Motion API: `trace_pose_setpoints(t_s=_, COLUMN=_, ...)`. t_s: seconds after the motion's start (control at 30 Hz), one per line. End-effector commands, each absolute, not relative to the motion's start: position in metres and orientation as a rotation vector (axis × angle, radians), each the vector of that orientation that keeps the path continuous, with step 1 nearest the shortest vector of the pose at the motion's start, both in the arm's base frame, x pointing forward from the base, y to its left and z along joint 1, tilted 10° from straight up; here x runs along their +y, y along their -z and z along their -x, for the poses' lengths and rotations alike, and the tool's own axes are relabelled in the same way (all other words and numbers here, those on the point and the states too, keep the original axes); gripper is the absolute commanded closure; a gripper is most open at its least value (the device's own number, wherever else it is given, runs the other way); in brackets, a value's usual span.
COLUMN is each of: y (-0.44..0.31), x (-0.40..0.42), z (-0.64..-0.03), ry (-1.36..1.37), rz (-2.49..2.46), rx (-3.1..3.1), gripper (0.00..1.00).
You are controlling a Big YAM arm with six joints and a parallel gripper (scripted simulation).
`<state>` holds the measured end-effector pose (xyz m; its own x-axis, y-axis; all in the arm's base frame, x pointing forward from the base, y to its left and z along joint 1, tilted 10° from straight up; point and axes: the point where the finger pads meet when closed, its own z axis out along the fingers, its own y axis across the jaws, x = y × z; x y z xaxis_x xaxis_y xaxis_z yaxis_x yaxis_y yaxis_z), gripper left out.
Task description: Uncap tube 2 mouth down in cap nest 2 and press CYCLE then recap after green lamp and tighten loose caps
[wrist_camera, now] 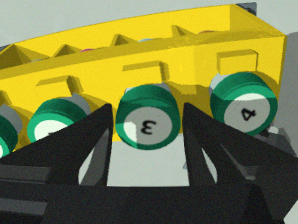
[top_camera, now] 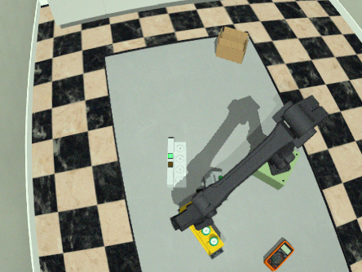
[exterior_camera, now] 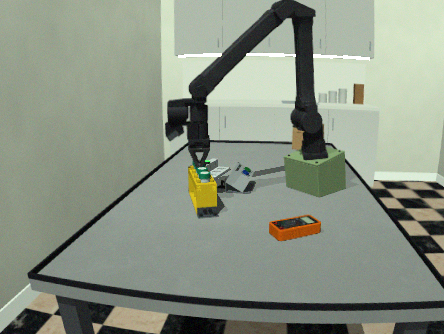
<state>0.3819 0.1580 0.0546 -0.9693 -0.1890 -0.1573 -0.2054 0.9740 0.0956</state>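
The yellow decapping station [top_camera: 202, 241] [exterior_camera: 204, 195] holds its tubes with green caps. My gripper [wrist_camera: 147, 112] [exterior_camera: 200, 163] is open around cap 3 [wrist_camera: 148, 124], with a narrow gap on each side. Cap 4 [wrist_camera: 246, 107] sits to the right. Cap 2 [wrist_camera: 52, 124] [top_camera: 206, 230] is partly behind the left finger, and cap 1 [wrist_camera: 5, 136] [top_camera: 214, 241] is cut off at the wrist view's left edge. The cap tray [top_camera: 184, 153] shows no cap in its nests; the fourth nest is in shadow. The green lamp [top_camera: 170, 155] is lit and the amber lamp [top_camera: 170, 164] is dark.
The key housing [exterior_camera: 237, 181] stands between the station and the arm's green base block [exterior_camera: 315, 176], with its blue key [exterior_camera: 245, 172] and green key [top_camera: 220, 177]. An orange multimeter [top_camera: 279, 256] [exterior_camera: 295, 228] lies on the table near the station. A cardboard box [top_camera: 231, 46] stands at the far end.
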Motion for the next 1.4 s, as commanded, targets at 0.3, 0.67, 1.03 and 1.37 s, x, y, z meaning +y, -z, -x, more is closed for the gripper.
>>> trace_pose_setpoints(t_s=0.3, y=-0.062, x=0.162, z=-0.391, ry=-0.185, rz=0.189, rx=2.966, gripper=0.51)
trace_pose_setpoints(t_s=0.67, y=-0.106, x=0.158, z=-0.396, ry=-0.198, rz=0.181, rx=2.934, gripper=0.51)
trace_pose_setpoints(t_s=1.03, y=-0.108, x=0.136, z=-0.394, ry=-0.162, rz=0.433, rx=2.938, gripper=0.51)
trace_pose_setpoints(t_s=1.37, y=-0.107, x=0.113, z=-0.409, ry=-0.137, rz=0.74, rx=2.86, gripper=0.51)
